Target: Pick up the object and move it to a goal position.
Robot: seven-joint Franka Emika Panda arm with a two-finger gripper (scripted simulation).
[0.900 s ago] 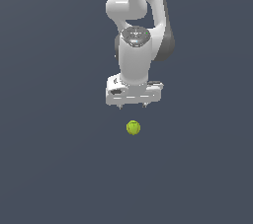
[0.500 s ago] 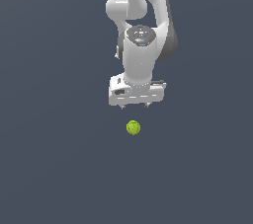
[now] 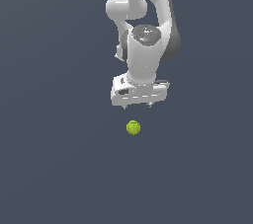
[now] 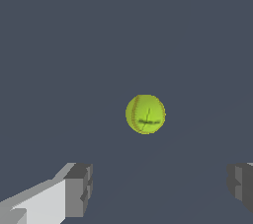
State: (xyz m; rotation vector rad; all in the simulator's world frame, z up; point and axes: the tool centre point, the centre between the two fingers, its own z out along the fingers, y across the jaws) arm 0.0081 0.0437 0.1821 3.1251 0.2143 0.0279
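- Fingers (image 4: 74, 191) spread wide, gripping nothing.
- Gripper (image 3: 139, 104) suspended above yellow-green ball (image 3: 133, 128), apart from it.
- Plain dark grey-blue surface (image 3: 54, 168) all around, no markings.

The yellow-green ball (image 4: 145, 114) lies apart from the pincer (image 4: 160, 188), whose 2 fingers (image 4: 79, 189) stand wide.

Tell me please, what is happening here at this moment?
A white robot arm holds its gripper above a small yellow-green ball that lies on a plain dark surface. The gripper is open; in the wrist view its two fingers stand wide apart and the ball is ahead of them, not between them. Nothing is grasped yet.
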